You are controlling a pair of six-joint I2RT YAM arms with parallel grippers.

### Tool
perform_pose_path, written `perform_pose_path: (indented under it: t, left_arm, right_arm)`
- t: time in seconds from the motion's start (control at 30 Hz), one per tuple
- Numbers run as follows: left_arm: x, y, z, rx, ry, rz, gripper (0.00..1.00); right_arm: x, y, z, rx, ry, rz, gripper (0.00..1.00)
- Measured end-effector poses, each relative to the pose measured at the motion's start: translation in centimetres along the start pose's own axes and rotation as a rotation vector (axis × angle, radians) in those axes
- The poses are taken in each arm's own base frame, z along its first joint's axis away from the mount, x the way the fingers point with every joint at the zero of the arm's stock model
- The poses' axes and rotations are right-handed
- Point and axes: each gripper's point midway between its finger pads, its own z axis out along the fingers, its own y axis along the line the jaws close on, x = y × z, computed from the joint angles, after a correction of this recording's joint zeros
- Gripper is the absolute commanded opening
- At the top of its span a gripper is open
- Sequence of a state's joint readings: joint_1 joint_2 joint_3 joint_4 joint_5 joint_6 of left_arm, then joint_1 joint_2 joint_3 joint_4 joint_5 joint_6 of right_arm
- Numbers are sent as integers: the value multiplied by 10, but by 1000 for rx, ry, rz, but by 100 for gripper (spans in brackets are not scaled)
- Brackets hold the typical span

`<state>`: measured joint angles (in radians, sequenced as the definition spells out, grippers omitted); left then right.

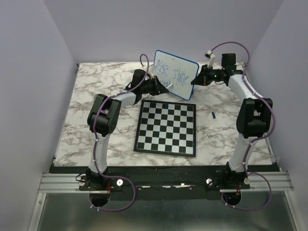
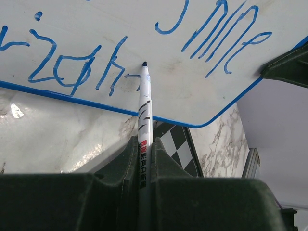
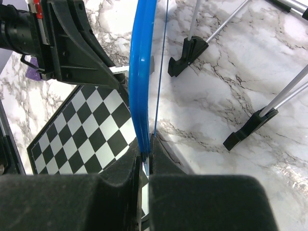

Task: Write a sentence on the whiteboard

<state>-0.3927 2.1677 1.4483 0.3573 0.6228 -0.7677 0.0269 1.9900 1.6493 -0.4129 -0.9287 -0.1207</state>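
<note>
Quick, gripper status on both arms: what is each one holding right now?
Left gripper: closed on the marker, its tip against the whiteboard.
Right gripper: closed on the whiteboard's blue rim.

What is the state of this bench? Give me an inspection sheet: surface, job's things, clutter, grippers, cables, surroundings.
Surface: white-and-grey marbled tabletop, glossy.
Job's things: small white blue-rimmed whiteboard, held up tilted; blue handwritten sentence in two lines.
Clutter: black-and-white checkered chessboard; small dark blue cap-like piece; black-footed metal legs.
Grippers: left gripper shut on white marker, tip on board; right gripper shut on the whiteboard's rim.
Cables: purple cables looped along both arms.
Surroundings: plain pale walls; aluminium rail at near edge.
</note>
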Motion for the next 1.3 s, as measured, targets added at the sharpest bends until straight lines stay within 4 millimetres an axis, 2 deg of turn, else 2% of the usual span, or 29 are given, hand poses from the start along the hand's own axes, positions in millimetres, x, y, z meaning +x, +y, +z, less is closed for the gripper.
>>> perform_pose_path:
  t: [0.53,0.9,1.3]
  left_arm:
    - [4,1,0,9,14,2,0]
    - [17,10,-2,-5,41,-11,0]
    - [22,12,-3,-11,52,-14,0]
  right_arm:
    - [0,0,0,0,0,0,0]
    - [0,0,0,0,0,-1,0]
    - [0,0,0,0,0,0,0]
